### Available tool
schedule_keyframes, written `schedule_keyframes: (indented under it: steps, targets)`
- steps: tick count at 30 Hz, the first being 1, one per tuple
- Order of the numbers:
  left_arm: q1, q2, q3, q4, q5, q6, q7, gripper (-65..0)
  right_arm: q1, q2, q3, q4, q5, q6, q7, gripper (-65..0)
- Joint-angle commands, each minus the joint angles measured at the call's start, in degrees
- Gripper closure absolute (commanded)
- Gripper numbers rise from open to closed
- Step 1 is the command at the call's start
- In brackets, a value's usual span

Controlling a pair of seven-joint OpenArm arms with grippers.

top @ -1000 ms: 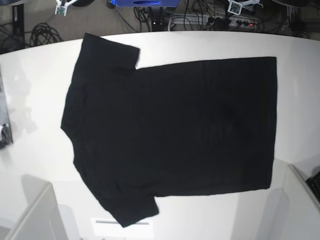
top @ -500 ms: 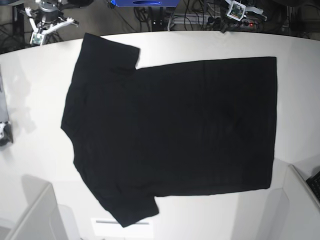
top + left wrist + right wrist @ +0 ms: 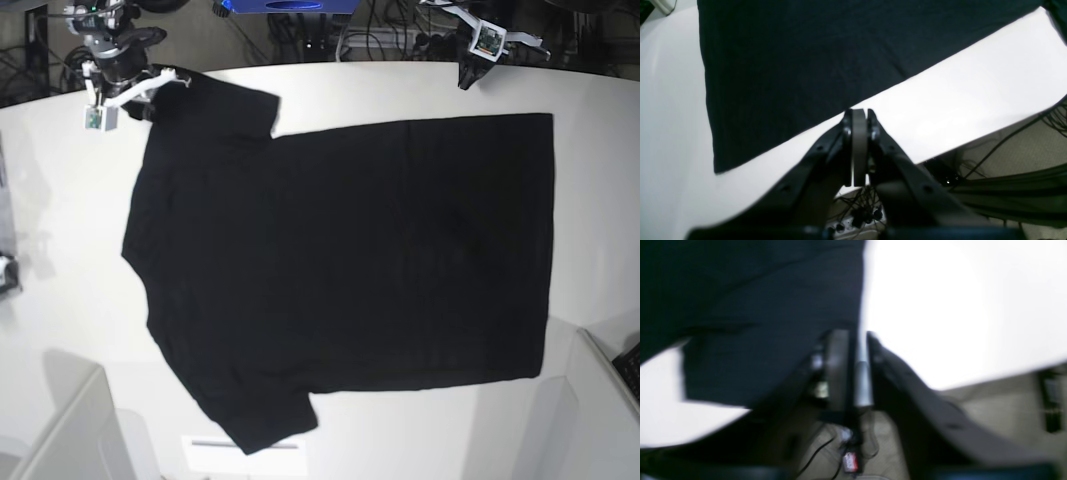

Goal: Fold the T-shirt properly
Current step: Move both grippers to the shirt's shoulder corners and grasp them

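Observation:
The black T-shirt (image 3: 350,260) lies spread flat on the white table (image 3: 60,200), plain side up, with its sleeves at the left and its hem at the right. My right gripper (image 3: 165,85) hovers at the far sleeve's outer edge. In the blurred right wrist view the right gripper (image 3: 858,336) shows a narrow strip of white table between its fingertips, right at the T-shirt's (image 3: 756,323) edge. My left gripper (image 3: 465,75) hangs over the far table edge, a little short of the shirt. In the left wrist view the left gripper (image 3: 858,113) has its pads pressed together beside the T-shirt (image 3: 790,66).
Cables and a power strip (image 3: 400,40) lie on the floor behind the table. White box-like blocks stand at the near left (image 3: 60,430) and near right (image 3: 600,400). A small dark object (image 3: 8,272) sits at the left edge.
Both arms have come down from the top of the base view. The right one reached the far sleeve and its jaws parted. The left one neared the far table edge, still shut.

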Motion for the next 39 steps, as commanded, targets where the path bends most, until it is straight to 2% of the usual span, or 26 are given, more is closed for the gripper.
schedule_keyframes:
  steps: [1,4,5,7,13,19,21,24,26,29,33,36,39]
  targets:
    - [0.9,-0.2,-0.4,0.7,-2.4,0.4,-1.2,0.0,0.4,1.1,0.5,0.9,2.5,1.5,-0.4,-23.3]
    - [0.8,-0.2,-3.4,0.7,-11.4,0.2,-1.2,-17.1,2.5,2.5,3.7,0.7,10.7,5.0,-5.9,-37.7]
    - [0.8,-0.2,-4.5,0.7,-14.0,0.1,-1.2,-22.1,3.2,2.6,5.3,0.5,13.0,6.0,-7.3,-39.9]
    - [0.8,-0.2,-7.1,0.6,-18.0,0.1,-1.2,-28.0,5.5,2.6,9.2,0.4,15.5,6.5,-9.6,-38.7]
    - [0.7,-0.2,-10.5,0.6,-19.9,0.1,-1.2,-28.8,12.8,2.6,14.7,-6.4,14.5,6.6,-18.6,-38.4]
    - [-0.4,-0.2,-9.9,0.4,-20.2,0.0,-1.2,-29.1,15.5,4.1,14.7,-14.4,14.5,6.7,-18.9,-38.3]
    - [-0.5,-0.2,-10.1,-0.1,-23.6,-0.5,-1.2,-29.1,15.6,4.2,14.7,-16.0,14.5,6.8,-18.9,-38.3]
    - [-1.7,-0.2,-10.4,-0.6,-31.9,-6.5,-1.1,-29.1,15.1,4.4,13.5,-16.3,14.5,6.9,-18.9,-38.3]
    - [-1.8,-0.3,-11.4,-2.4,-35.8,-9.1,-1.1,-29.1,14.5,4.4,11.6,-16.4,14.5,6.9,-18.9,-38.3]
    - [-2.1,-0.3,-12.5,-5.3,-39.3,-10.9,-1.1,-29.0,14.2,4.4,8.9,-16.8,14.5,6.9,-18.8,-38.3]
    - [-2.9,-0.3,-14.5,-8.4,-43.9,-11.4,-0.4,-29.0,13.1,4.4,6.4,-16.9,14.5,6.9,-18.8,-38.1]
    - [-4.2,-0.2,-18.4,-9.5,-48.2,-15.1,5.0,-29.0,13.0,4.3,5.5,-17.7,14.5,6.9,-18.8,-38.1]
    - [-6.1,0.0,-23.4,-9.8,-53.6,-19.0,13.8,-28.5,13.0,4.4,5.5,-18.7,14.5,6.9,-18.8,-36.6]
